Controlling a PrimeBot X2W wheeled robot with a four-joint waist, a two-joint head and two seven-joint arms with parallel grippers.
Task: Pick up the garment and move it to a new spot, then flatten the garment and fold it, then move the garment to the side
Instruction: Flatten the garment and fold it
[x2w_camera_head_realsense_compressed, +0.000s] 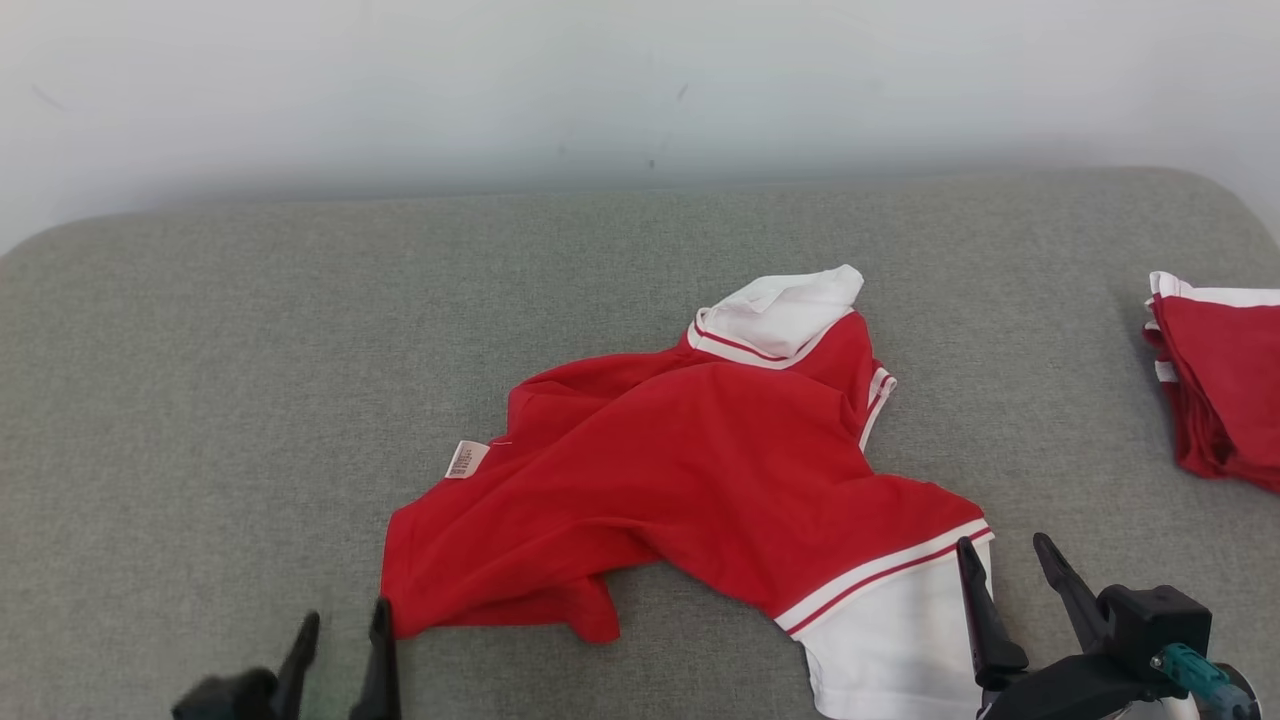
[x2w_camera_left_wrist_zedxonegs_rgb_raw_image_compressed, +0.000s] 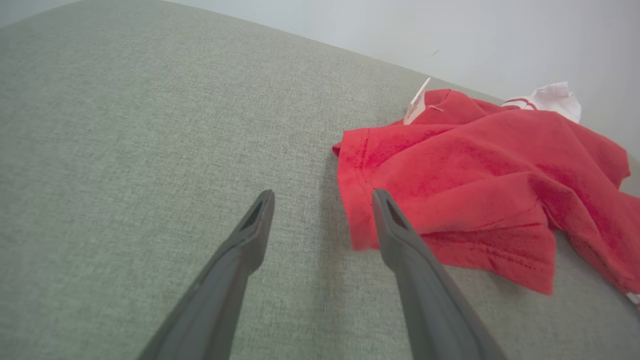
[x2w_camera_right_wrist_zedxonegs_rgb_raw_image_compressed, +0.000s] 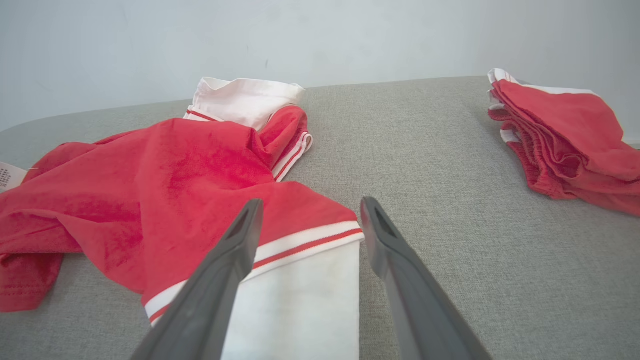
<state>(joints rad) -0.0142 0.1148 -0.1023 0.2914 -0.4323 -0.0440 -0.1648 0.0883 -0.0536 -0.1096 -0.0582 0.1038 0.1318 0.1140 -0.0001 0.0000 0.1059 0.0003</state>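
Observation:
The garment (x2w_camera_head_realsense_compressed: 690, 470) is a red shirt with white, red-striped sleeve ends, lying crumpled in the middle of the grey padded surface (x2w_camera_head_realsense_compressed: 250, 400). A small label sticks out at its left side. My left gripper (x2w_camera_head_realsense_compressed: 345, 620) stands open at the lower left, just off the garment's (x2w_camera_left_wrist_zedxonegs_rgb_raw_image_compressed: 450, 180) left hem corner, nothing between its fingers. My right gripper (x2w_camera_head_realsense_compressed: 1005, 560) is open at the lower right, over the edge of the white sleeve end (x2w_camera_right_wrist_zedxonegs_rgb_raw_image_compressed: 300, 300); in the right wrist view the striped cuff lies between its two fingers (x2w_camera_right_wrist_zedxonegs_rgb_raw_image_compressed: 240, 240). Whether the fingers touch the cloth I cannot tell.
A second red and white garment (x2w_camera_head_realsense_compressed: 1220, 380) lies folded in a stack at the right edge of the surface (x2w_camera_right_wrist_zedxonegs_rgb_raw_image_compressed: 565, 140). A pale wall (x2w_camera_head_realsense_compressed: 640, 90) rises behind the far edge. Bare grey padding stretches to the left.

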